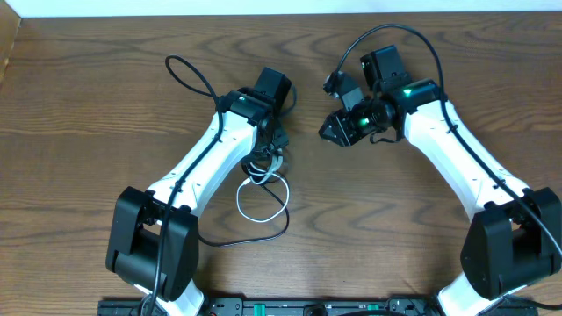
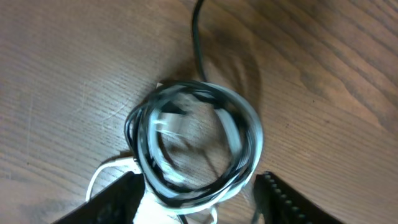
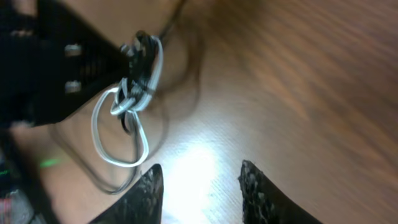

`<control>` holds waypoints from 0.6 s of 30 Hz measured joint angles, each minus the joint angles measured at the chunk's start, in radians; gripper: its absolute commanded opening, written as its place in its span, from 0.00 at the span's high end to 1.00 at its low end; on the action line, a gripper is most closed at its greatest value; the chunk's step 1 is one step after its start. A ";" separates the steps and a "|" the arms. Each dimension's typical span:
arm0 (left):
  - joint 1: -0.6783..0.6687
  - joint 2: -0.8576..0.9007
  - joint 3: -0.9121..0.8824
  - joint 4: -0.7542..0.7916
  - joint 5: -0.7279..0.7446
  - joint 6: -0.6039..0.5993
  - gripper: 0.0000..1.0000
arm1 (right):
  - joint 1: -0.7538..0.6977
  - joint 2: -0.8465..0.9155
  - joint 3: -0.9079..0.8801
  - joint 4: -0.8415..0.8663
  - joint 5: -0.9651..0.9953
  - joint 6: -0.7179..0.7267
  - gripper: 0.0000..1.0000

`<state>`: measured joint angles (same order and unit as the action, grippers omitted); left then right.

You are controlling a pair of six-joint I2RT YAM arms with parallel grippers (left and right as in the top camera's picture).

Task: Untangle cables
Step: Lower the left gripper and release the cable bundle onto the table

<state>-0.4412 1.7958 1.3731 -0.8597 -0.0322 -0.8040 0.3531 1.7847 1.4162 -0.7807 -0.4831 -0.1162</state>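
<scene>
Arms inward, low: left fingers [image 2: 113, 202] apart astride the cables [image 2: 250, 140], right fingers [image 3: 144, 194] apart, empty.

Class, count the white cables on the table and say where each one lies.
1. The white cable is in the air over mid-table, coiled with black cable at the left gripper; more could be hidden in the coil.

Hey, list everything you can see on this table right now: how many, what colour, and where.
white cable: one, white, loop over mid-table, wound into the coil
black cables: number unclear, black, wound into the same coil, trailing away from it
coil: one, white and black, in the air just under the left fingertips
table: one, brown wood, under everything
left gripper: one, black, open, over the coil
right gripper: one, black, open, empty, apart from the coil
</scene>
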 measured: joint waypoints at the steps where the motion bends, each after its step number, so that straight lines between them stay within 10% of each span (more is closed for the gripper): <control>1: 0.002 0.000 0.000 0.000 0.000 0.005 0.37 | -0.002 0.000 0.000 0.002 0.014 0.007 0.50; 8: 0.076 0.000 0.000 0.014 0.000 0.119 0.44 | -0.005 0.000 0.000 0.009 0.065 0.056 0.44; 18: 0.186 0.008 0.000 0.016 0.211 0.454 0.48 | 0.072 0.087 0.000 0.016 0.057 0.189 0.68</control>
<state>-0.2550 1.8034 1.3731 -0.8440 0.1787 -0.3504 0.4255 1.8713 1.4162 -0.7643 -0.4263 0.0727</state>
